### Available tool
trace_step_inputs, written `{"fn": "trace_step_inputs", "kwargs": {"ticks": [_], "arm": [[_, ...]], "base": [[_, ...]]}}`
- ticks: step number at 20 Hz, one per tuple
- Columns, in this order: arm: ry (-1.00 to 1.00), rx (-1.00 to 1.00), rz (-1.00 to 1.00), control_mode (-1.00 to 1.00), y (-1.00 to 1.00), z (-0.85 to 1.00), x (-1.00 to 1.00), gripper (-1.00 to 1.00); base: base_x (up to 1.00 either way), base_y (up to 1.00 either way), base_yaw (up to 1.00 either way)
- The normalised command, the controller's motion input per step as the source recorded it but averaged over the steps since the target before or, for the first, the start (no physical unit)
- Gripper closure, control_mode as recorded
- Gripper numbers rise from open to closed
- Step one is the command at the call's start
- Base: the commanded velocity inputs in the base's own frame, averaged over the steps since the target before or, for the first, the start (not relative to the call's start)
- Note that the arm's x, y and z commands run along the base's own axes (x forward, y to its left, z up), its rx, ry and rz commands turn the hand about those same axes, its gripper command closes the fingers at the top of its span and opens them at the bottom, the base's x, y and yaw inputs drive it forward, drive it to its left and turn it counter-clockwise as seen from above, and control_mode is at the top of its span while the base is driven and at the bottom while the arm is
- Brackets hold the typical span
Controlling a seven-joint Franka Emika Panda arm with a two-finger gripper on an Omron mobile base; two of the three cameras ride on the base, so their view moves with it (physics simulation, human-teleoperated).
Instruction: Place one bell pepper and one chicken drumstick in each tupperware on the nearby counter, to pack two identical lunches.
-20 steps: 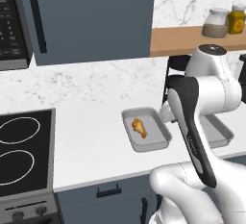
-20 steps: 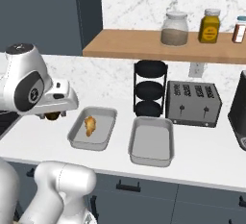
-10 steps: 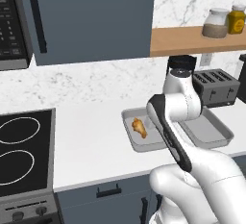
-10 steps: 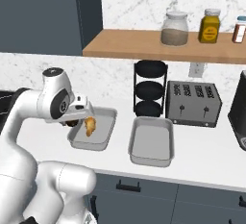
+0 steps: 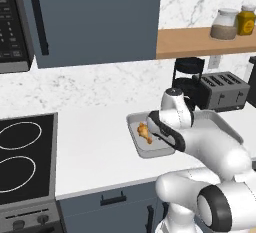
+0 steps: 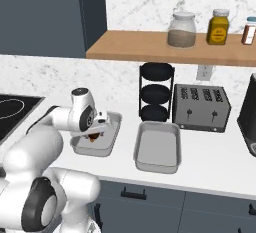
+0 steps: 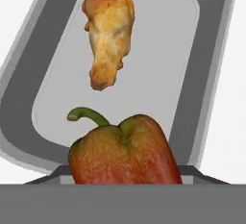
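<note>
The gripper is hanging low over the left tupperware, pinching a bell pepper between its jaws. In the hand view the pepper is sitting right at the fingers, dark red with a curved green stem, and it is covering the near end of that tray. Whether the pepper is touching the tray floor cannot be told.

A chicken drumstick is lying on the floor of the same tray, toward the end away from the gripper, apart from the pepper. In the left base view the drumstick is showing at the tray's left side, just beside the arm's wrist.

The second tupperware is resting on the bench just to the right of the first, near the front edge, with nothing lying in it. Behind it, toward the back wall, a black three-tier rack and a grey toaster are standing side by side. A wooden shelf above is carrying jars.
</note>
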Motion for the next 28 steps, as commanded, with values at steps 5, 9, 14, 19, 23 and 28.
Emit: {"fn": "trace_step_inputs", "kwargs": {"ticks": [5, 9, 14, 19, 23, 28], "arm": [[0.02, 0.00, 0.02, -1.00, -0.07, -0.66, 0.81, 1.00], [0.04, 0.00, 0.04, -1.00, 0.00, -0.70, 0.69, 1.00], [0.01, 0.00, 0.05, -1.00, 0.00, -0.43, 0.14, 1.00], [0.00, 0.00, 0.01, -1.00, 0.18, -0.14, 0.00, -1.00], [-0.01, 0.00, 0.00, -1.00, 0.12, 0.03, -0.01, -1.00], [-0.09, 0.00, 0.00, -1.00, 0.01, 0.21, -0.15, -1.00]], "base": [[0.00, 0.00, 0.00], [0.00, 0.00, 0.00], [0.00, 0.00, 0.00], [0.00, 0.00, 0.00], [0.00, 0.00, 0.00], [0.00, 0.00, 0.00]]}}
